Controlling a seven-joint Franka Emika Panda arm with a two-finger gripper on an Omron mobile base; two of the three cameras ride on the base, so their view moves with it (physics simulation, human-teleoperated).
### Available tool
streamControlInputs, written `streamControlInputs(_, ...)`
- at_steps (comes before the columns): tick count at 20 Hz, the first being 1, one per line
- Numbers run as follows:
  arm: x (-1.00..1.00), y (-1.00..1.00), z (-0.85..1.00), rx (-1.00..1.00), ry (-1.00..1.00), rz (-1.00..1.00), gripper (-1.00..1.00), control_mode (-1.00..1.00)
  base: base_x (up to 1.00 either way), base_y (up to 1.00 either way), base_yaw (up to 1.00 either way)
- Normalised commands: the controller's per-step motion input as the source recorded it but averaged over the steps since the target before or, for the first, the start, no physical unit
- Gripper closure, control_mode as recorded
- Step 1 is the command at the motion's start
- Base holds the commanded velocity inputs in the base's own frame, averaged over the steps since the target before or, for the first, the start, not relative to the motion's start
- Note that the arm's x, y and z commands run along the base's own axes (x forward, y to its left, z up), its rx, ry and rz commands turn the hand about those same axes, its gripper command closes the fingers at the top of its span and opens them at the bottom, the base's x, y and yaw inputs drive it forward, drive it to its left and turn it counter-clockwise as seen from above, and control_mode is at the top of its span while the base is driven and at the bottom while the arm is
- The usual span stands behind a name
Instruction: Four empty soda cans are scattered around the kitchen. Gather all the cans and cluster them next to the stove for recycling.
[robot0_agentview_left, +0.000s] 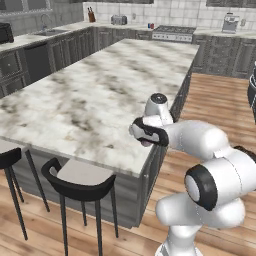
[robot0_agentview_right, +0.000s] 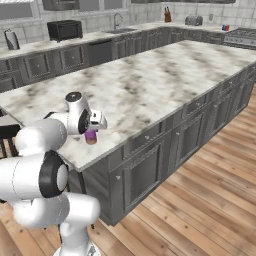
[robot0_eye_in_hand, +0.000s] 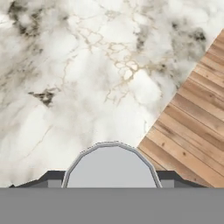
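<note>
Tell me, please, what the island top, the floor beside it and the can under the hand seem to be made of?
Island top: polished marble, judging by grey-brown veining on white. Floor: wooden planks with visible seams, lightly glossy. Purple can: probably metal; its lid shows plain grey in the hand view, though the rendering leaves it open.

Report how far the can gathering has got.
Done: a red can and a blue can already stand beside the stove on the far counter. In hand: the gripper is closed around a purple can at the near corner of the island. Left: carry it to the stove; a fourth can is not visible here.
</note>
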Motion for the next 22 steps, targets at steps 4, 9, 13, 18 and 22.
streamControlInputs(4,-1.0,-0.46,0.35,0.0,-0.03,-0.09,1.0,-1.0,0.0,0.0,0.0)
streamControlInputs(9,-0.77,-0.35,0.3,0.0,0.01,-0.1,1.0,-1.0,0.0,0.0,0.0)
streamControlInputs(13,-0.58,-0.29,0.22,0.0,0.04,-0.06,1.0,-1.0,0.0,0.0,0.0)
streamControlInputs(18,-0.46,-0.39,0.23,0.0,0.05,-0.03,1.0,-1.0,0.0,0.0,0.0)
streamControlInputs(22,-0.49,-0.3,0.25,0.0,0.02,-0.03,1.0,-1.0,0.0,0.0,0.0)
